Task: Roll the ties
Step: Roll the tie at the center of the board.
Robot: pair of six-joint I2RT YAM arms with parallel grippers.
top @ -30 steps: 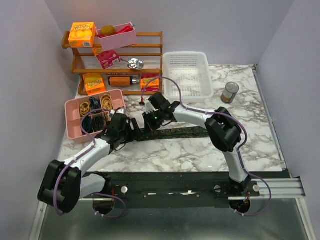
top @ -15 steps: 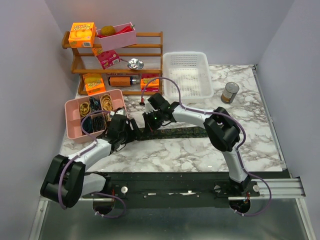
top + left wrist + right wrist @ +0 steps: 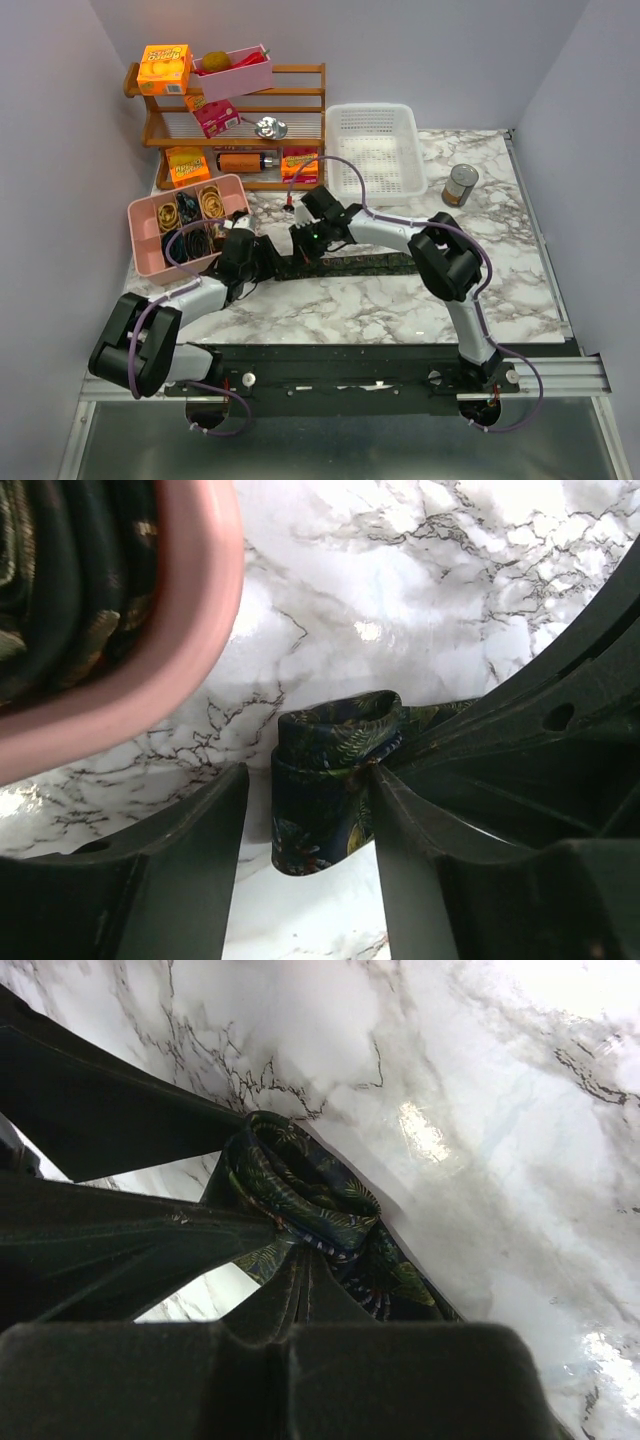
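far left: pink plastic compartment tray [image 3: 135, 245], not judged part of this step. just right of it, the left gripper [image 3: 305, 805] is set low over the white marbled tabletop [image 3: 400, 310]. its jaws are partly open and straddle the started coil of the black green-gold speckled fabric necktie [image 3: 325, 780]. one finger is touching the coil and a gap is left at the other, so nothing is clamped.

next right, the right gripper [image 3: 300, 1255] is pressed fully closed, tips against the coil's outer side. no inner fold is judged to be pinched there. the rest of the tie is laid flat toward the right, unrolled.

step judged: early rolling, only a few turns made. the next move is judged to call for the coil to be steadied between the left jaws while it is turned along the flat length, with tension kept so the turns are not loosened.
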